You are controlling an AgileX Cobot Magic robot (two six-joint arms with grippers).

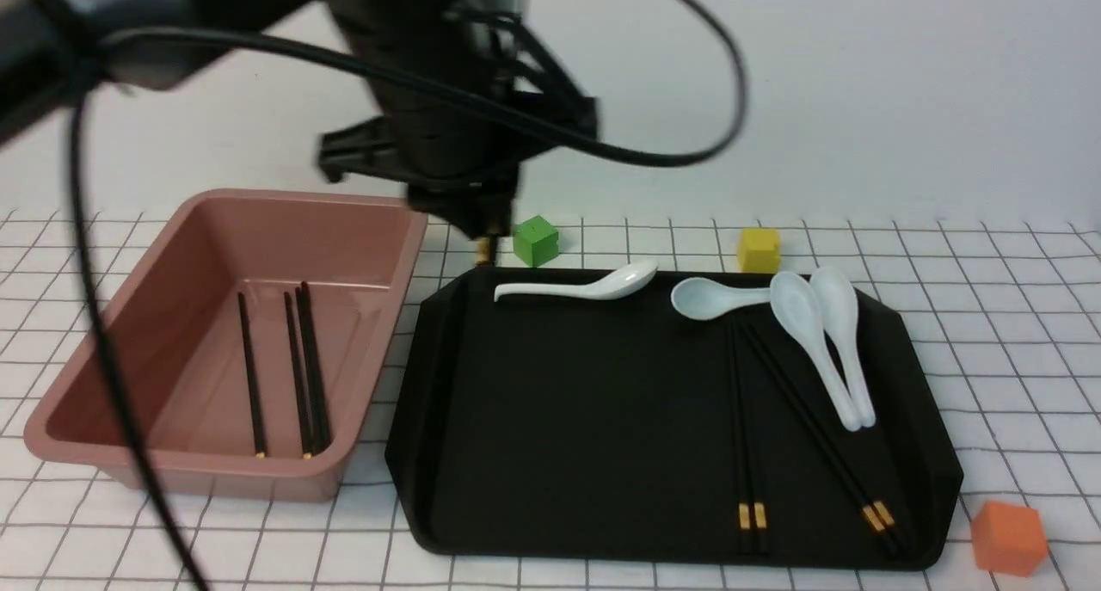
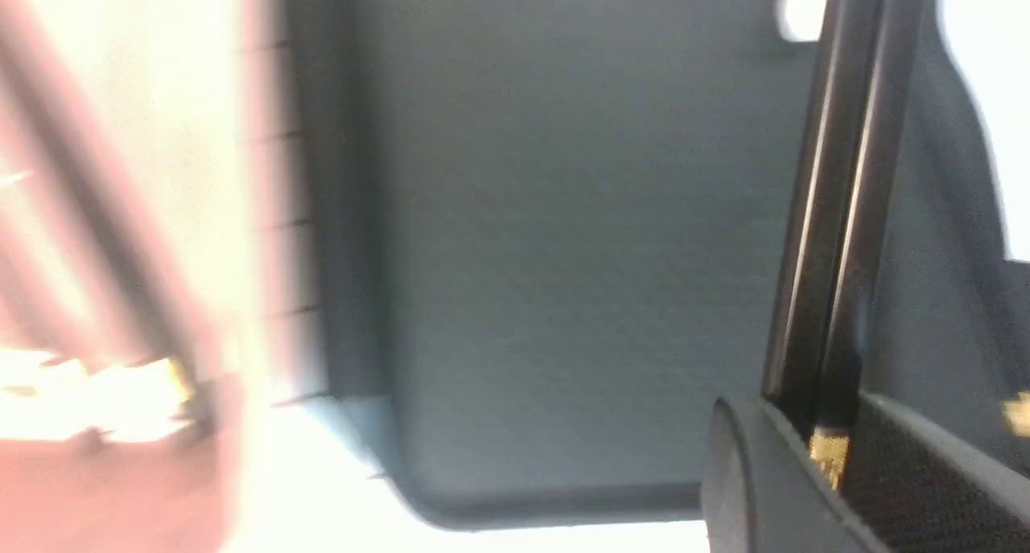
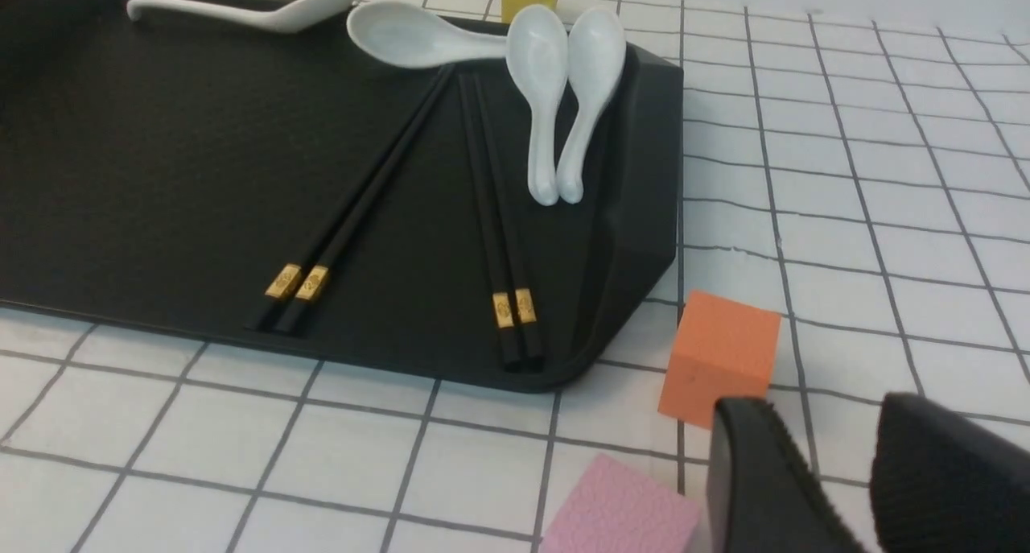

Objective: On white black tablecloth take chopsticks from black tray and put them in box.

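White tablecloth point(image 1: 1015, 316) with a thin black grid covers the table in front of a plain pale wall. On the left sits the box point(image 1: 215, 479), a deep pink-brown tub, with at least three black sticks point(image 1: 297, 376) lying lengthwise on its floor, gold bands toward the near wall. Just beside it to the right lies the black tray point(image 1: 559, 419). Two pairs of chopsticks rest on the tray's right half: the left pair point(image 1: 744, 419) lies almost straight, and the right pair point(image 1: 817, 427) slants toward the near right corner. Both pairs have their gold bands at the near end and their thin ends up by the white spoons point(image 1: 808, 333), four of which lie along the far part of the tray. The left gripper point(image 1: 477, 217) hangs above the tray's far left corner, near the box's far right corner. It is clamped on the held chopsticks point(image 2: 837, 215), a pair seen between its fingers in the blurred left wrist view. The right gripper point(image 3: 821, 448) is well above the cloth by the tray's near right corner, its fingers parted and holding nothing. A green cube point(image 1: 536, 240) and a yellow cube point(image 1: 759, 249) stand beyond the tray. An orange cube point(image 1: 1008, 538) and a pink block point(image 3: 620, 509) sit near its right corner.
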